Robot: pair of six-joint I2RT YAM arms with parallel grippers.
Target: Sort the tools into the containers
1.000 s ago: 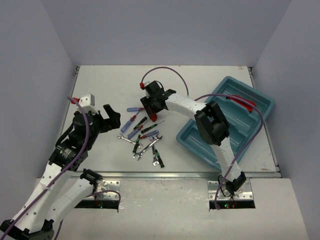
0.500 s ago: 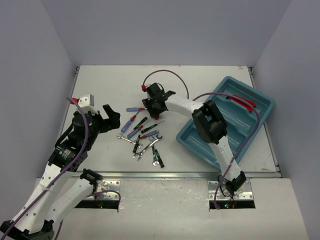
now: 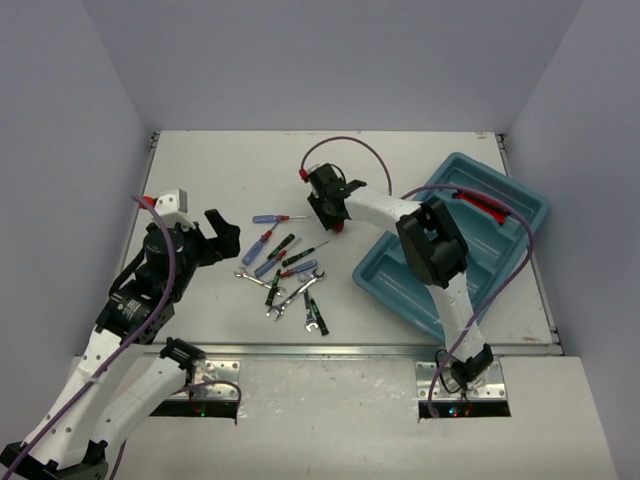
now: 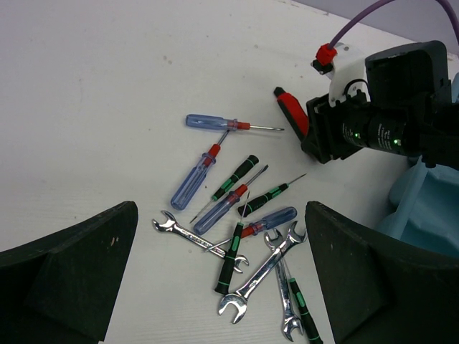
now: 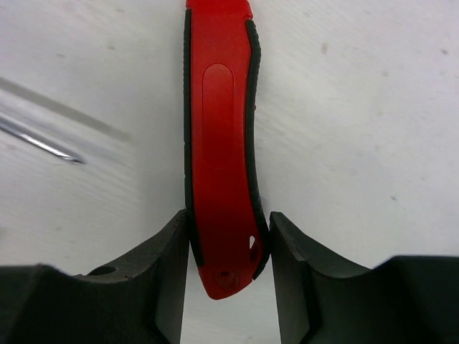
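My right gripper (image 5: 226,244) is shut on the end of a chunky red-handled tool (image 5: 219,107) with black edges, just above the white table. In the top view this gripper (image 3: 333,213) is left of the teal tray (image 3: 400,285); the tool also shows in the left wrist view (image 4: 292,112). My left gripper (image 4: 222,244) is open and empty, held high and facing a pile of blue-handled screwdrivers (image 4: 191,185), thin black-and-green screwdrivers (image 4: 231,259) and silver wrenches (image 4: 262,276). In the top view it (image 3: 228,237) is left of the pile (image 3: 285,272).
One red-handled tool (image 3: 487,206) lies in a far compartment of the tray. A thin screwdriver shaft (image 5: 39,143) lies left of the held tool. The purple cable (image 3: 345,148) arcs over the right arm. Walls close in the table at left, back and right.
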